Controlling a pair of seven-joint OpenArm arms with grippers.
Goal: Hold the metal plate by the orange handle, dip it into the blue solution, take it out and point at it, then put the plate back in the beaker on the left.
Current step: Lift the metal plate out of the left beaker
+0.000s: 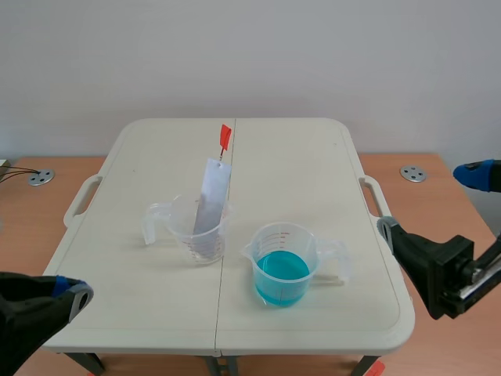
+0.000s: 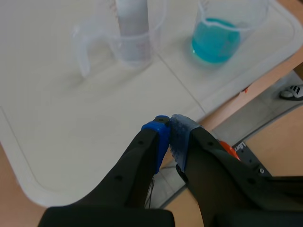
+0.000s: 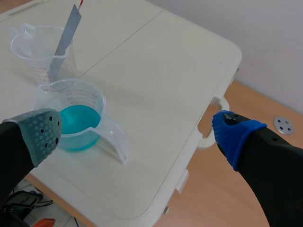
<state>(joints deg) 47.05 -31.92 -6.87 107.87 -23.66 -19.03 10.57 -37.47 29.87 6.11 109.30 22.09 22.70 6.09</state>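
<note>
- The metal plate (image 1: 210, 202) stands in the beaker (image 1: 197, 233) on the left part of the table (image 1: 313, 172), close to the middle seam.
- Its long axis is almost upright and leans a little toward the far right. The orange handle (image 1: 225, 138) is at the upper end, and the lower end is inside the beaker.
- The second beaker (image 1: 286, 254) stands nearer and to the right, apart from the first, and contains the blue solution (image 1: 282, 274).
- The left gripper (image 2: 169, 126) is at the near left edge of the table, with its fingers closed together on nothing. Its wrist view shows this; the scene view also shows both tips together.
- The right gripper (image 3: 137, 128) is at the table's right edge, wide open and holding nothing.
- Only the scene view shows the whole handle; the left wrist view cuts the plate off above the rim.
</note>
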